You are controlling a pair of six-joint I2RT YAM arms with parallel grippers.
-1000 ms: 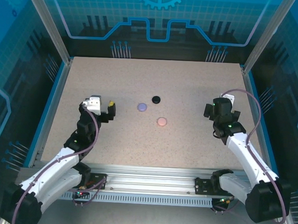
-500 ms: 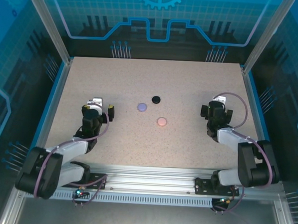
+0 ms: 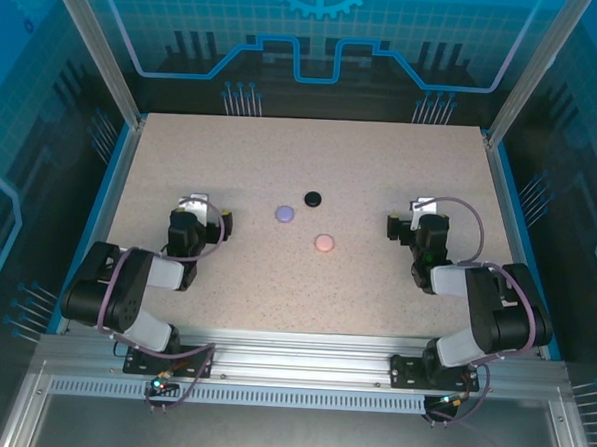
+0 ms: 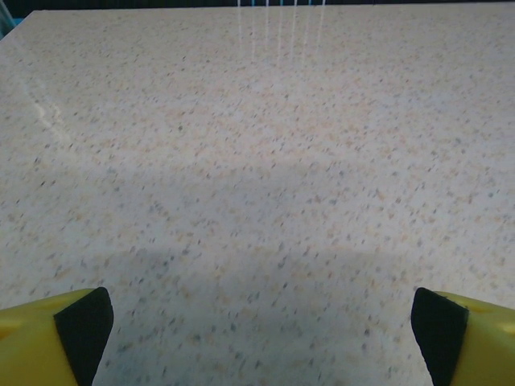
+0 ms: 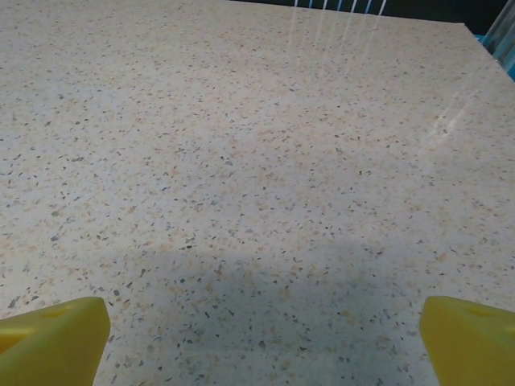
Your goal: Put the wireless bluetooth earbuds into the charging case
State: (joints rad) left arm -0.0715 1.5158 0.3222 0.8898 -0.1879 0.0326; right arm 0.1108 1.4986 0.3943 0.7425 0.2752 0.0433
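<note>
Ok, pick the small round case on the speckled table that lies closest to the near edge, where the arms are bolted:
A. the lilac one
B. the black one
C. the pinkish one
C: in the top view the small round pinkish case sits lowest in the picture, below both the small round lilac case and the small round black case.
</note>
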